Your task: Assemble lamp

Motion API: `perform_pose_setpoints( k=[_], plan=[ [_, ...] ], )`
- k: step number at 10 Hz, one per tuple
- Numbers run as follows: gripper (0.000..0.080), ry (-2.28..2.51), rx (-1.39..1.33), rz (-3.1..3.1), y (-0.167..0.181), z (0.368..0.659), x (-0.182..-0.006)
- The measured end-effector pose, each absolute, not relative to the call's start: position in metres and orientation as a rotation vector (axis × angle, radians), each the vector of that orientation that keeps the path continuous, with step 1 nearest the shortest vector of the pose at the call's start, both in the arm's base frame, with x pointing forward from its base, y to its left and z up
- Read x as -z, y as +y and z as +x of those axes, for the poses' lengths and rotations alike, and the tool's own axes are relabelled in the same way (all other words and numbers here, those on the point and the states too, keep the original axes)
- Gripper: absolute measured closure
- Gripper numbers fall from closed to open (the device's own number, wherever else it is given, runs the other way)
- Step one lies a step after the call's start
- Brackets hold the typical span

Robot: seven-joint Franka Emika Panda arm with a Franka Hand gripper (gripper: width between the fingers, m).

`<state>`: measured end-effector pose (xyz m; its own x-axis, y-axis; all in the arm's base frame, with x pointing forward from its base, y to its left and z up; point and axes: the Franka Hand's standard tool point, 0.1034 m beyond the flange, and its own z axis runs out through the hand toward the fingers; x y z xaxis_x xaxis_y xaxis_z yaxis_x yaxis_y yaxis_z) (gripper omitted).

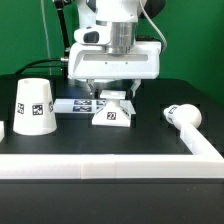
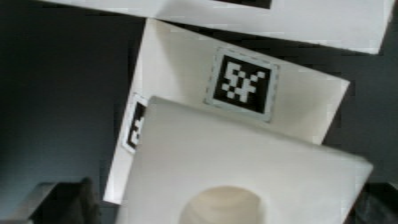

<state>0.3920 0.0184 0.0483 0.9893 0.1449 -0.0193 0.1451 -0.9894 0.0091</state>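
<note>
Gripper [image 1: 111,95] low over base [image 1: 112,116], jaws wide either side (contact unclear). Shade [image 1: 33,105] at exterior view's left, bulb [image 1: 185,116] at exterior view's right.

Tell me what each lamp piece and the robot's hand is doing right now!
shade: standing on the table, wide end down, by itself.
base: on the table right under the gripper, no bulb in it.
bulb: lying on its side, apart from the base.
gripper: low over the base; it is open.
</note>
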Motion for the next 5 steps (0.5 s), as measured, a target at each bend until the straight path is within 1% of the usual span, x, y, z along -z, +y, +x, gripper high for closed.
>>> perform_pose_setpoints(
  k=[1, 2, 5],
  plan=[
    [0.0209, 0.228, 0.029, 3.123, 0.0186, 0.392, -0.0483],
    [0.0265, 0.234, 0.027, 3.122, 0.0201, 0.3926, -0.0491],
    [0.0265, 0.24, 0.028, 3.122, 0.0202, 0.3924, -0.0489]
  ],
)
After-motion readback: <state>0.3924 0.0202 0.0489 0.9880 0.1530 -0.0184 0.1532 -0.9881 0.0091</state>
